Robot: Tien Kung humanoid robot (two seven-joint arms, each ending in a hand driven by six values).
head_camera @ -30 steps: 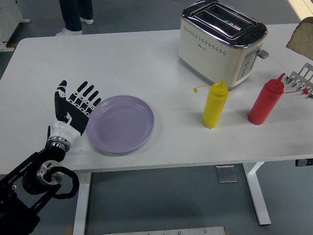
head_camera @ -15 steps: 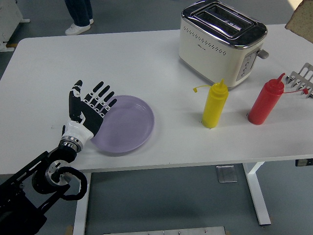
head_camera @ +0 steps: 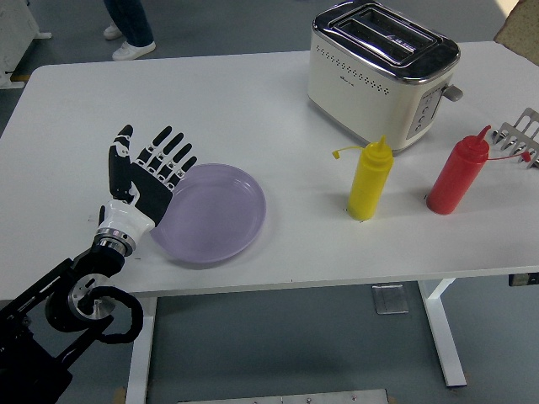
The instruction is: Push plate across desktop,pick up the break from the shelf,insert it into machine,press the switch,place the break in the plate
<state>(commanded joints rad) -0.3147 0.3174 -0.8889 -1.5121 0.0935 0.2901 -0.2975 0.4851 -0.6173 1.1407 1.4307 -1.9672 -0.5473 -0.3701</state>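
A lilac plate lies on the white table, left of centre near the front edge. My left hand stands upright with its fingers spread, above the plate's left rim, holding nothing. A cream two-slot toaster sits at the back right with empty slots. Only a corner of a brown bread slice shows at the top right edge; whatever holds it is out of the picture. A metal rack pokes in at the right edge. My right hand is not visible.
A yellow squeeze bottle and a red squeeze bottle stand in front of the toaster. A person's legs are beyond the table's far left corner.
The bread slice has risen from beside the rack toward the top right corner. My left hand shifted right above the plate's rim, then back a little left. The plate has barely moved.
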